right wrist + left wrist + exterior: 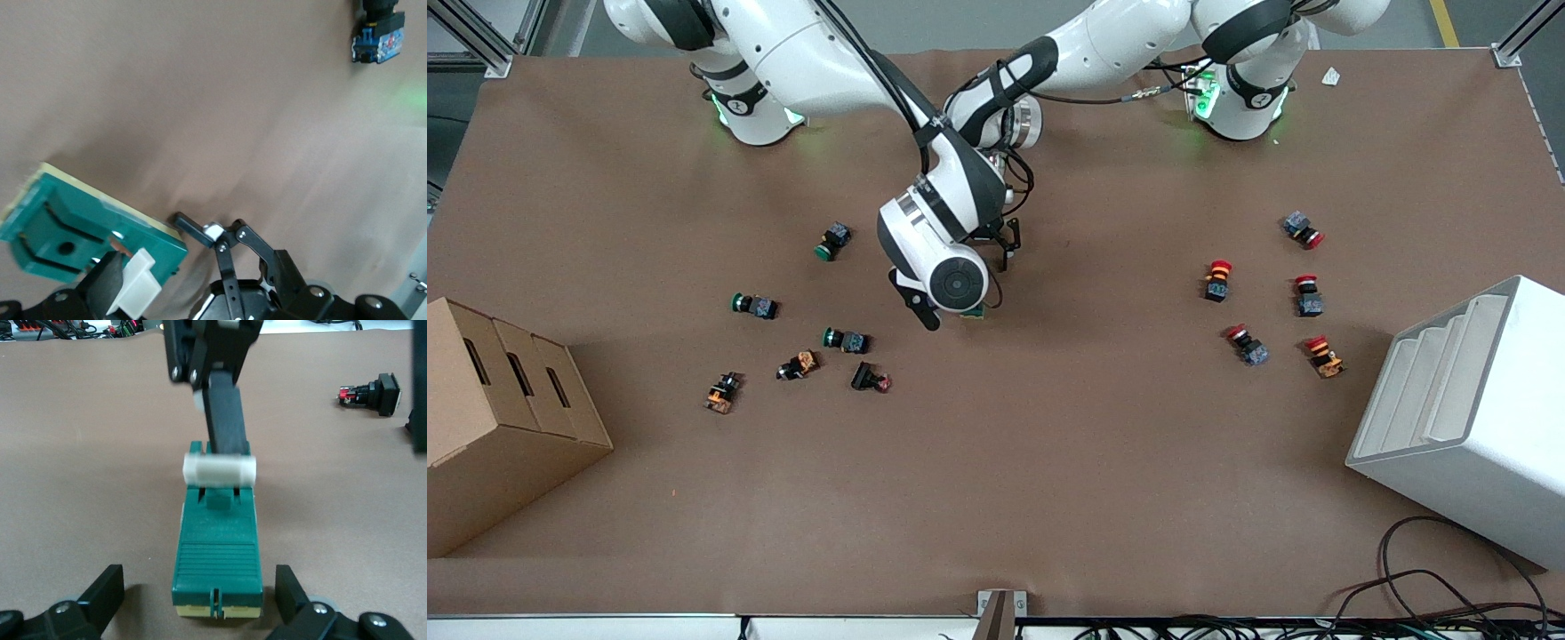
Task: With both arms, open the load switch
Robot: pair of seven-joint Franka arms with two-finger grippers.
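Load switch (217, 550), table centre: lever-opening step. Right gripper (217, 437) at its twelve o'clock, open, one finger against white lever (219, 470). Left gripper (200, 603) spread astride the body; must clamp next.

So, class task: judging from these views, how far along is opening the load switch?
Done: both grippers have reached the load switch mid-table. In hand: the right gripper has a finger on the white lever; the left gripper sits open, its fingers either side of the green body. Left: whether the lever is fully thrown cannot be told.

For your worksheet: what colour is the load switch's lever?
White lever on the dark green load switch; left wrist view.
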